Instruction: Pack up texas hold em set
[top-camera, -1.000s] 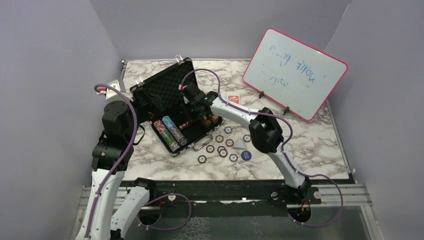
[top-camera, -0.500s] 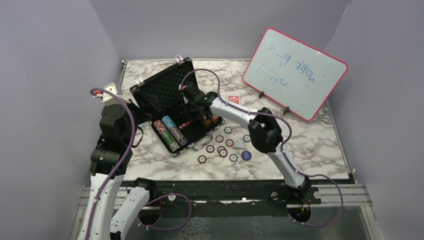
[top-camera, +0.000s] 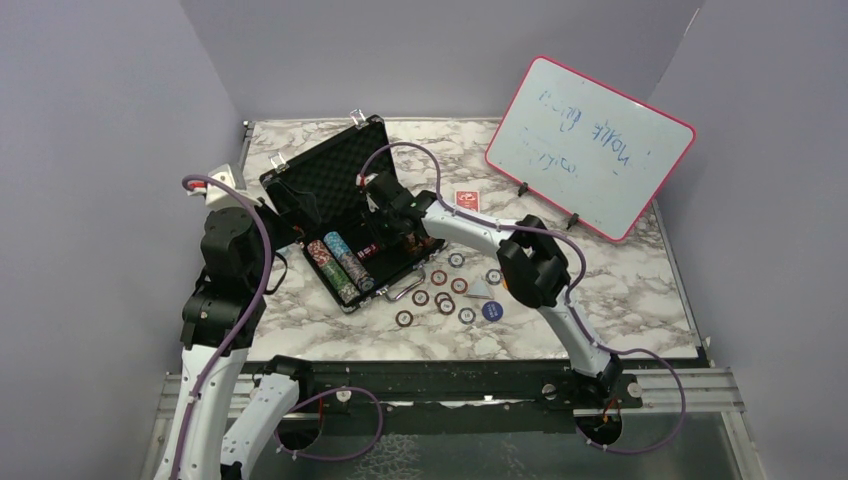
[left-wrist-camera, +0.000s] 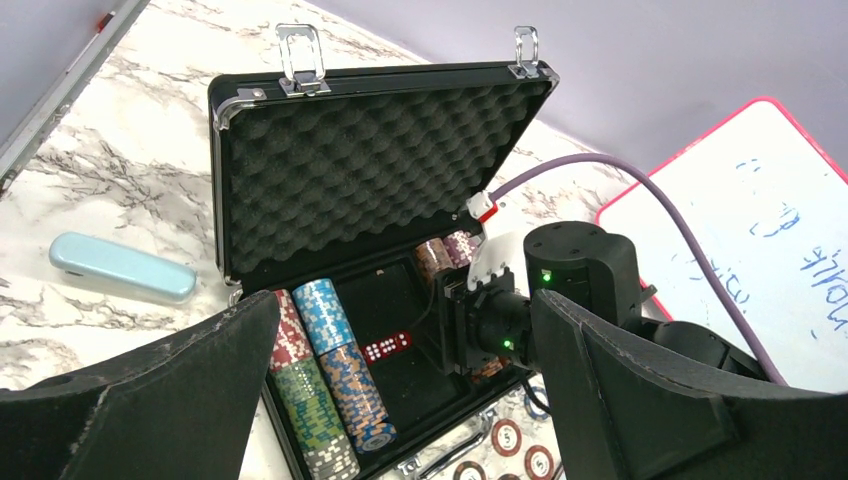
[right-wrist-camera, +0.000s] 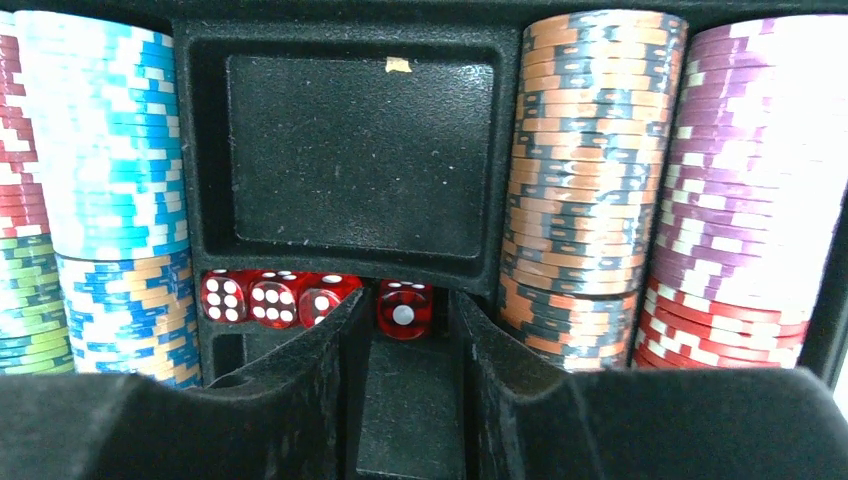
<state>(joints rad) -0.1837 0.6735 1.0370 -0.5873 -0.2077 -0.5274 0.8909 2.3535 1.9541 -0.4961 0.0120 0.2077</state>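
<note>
right gripper (right-wrist-camera: 405, 297) parted around a red die (right-wrist-camera: 404, 312), clear gaps either side; die sits in the briefcase (left-wrist-camera: 370, 180) dice slot beside three others. light, hard, slick: pinch flat opposite faces. left gripper (left-wrist-camera: 405, 300) spread, empty, beside the briefcase.

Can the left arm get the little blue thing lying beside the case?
Probably yes. The blue thing lies uncovered beside the open case, nothing around it, and the left gripper hovers open close by.
</note>
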